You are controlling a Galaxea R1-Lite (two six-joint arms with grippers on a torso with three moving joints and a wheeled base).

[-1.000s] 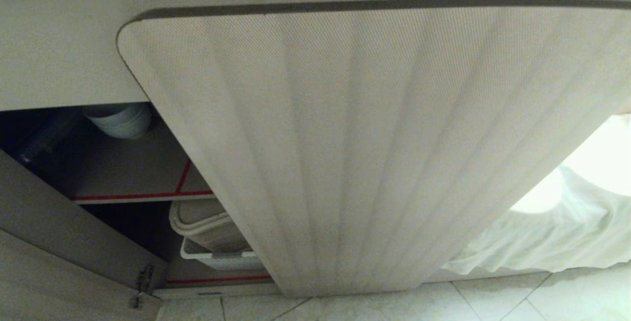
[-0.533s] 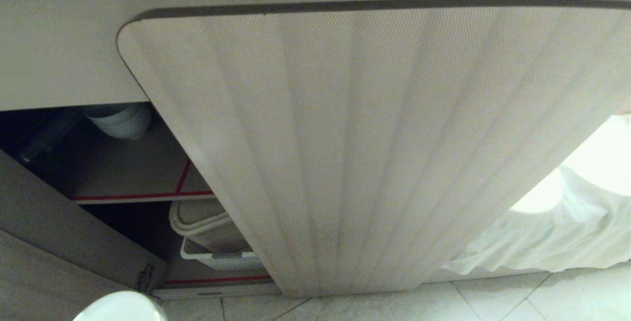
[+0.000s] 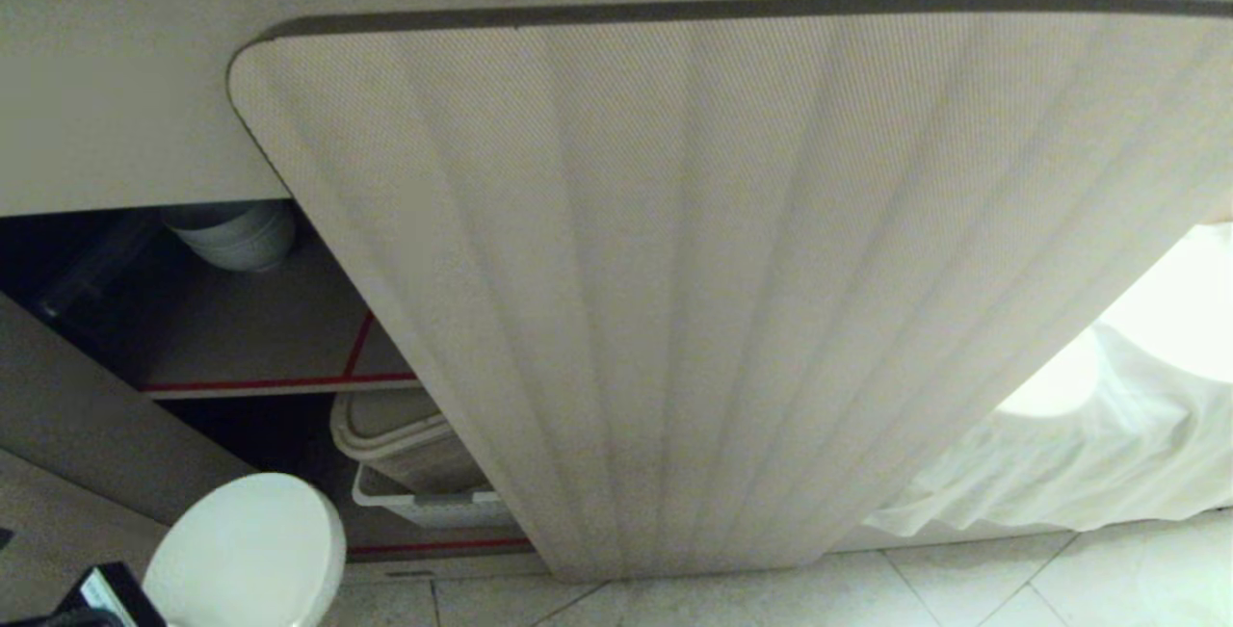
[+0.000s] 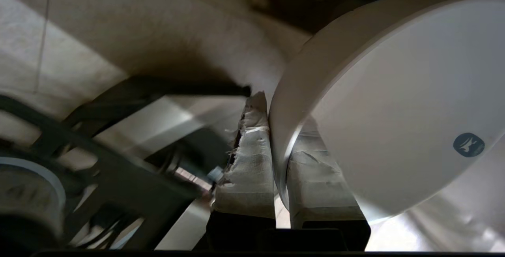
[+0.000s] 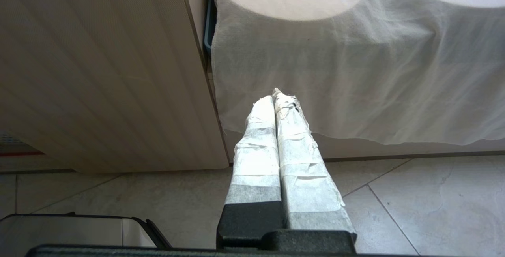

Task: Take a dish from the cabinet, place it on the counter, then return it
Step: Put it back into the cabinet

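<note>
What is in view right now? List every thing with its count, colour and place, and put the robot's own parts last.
dish: one, glossy white, low at the left before the open cabinet, gripped by its rim.
stacked bowls: one stack, white, at the back of the upper shelf.
bins: two, beige over white, on the lower shelf.
cabinet: one, dark inside, shelves edged in red.
cabinet door: one, pale beige, fluted, closed across the middle.
cloth: one, white, draped at the right of the door.
floor: pale tiles, below.
left gripper: one, taped fingers, shut on the dish's rim.
right gripper: one, taped fingers, shut, empty, above the floor near the cloth.
</note>
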